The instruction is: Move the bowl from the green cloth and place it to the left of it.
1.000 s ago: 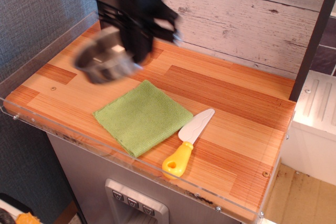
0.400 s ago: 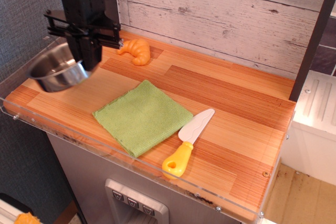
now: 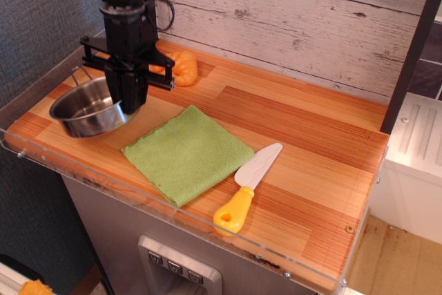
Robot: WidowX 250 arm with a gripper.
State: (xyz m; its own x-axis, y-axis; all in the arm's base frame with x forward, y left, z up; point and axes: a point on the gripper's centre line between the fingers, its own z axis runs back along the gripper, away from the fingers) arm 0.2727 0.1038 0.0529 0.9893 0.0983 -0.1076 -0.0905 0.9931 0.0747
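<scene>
I am looking down at a wooden counter (image 3: pixel 290 136) from the front, with a pale plank wall behind it. The bowl (image 3: pixel 86 108), round and shiny steel with low sides, is held just above the far left end of the counter, just beside the green cloth (image 3: pixel 188 153) and off it. A thin wire handle shows at the bowl's back left edge. My black arm comes straight down from the top of the view, and its claw (image 3: pixel 130 105) meets the bowl's right rim. The claw appears pinched on that rim, though the fingertips are partly hidden by the arm's own body, so I cannot tell how firmly. The green cloth lies flat near the middle front of the counter, turned like a diamond, with nothing on it. To its right, touching or nearly touching one corner, lies a toy knife (image 3: pixel 250 183) with a white blade and yellow handle. A small orange croissant (image 3: pixel 181 67) rests near the wall, partly behind the arm.
</scene>
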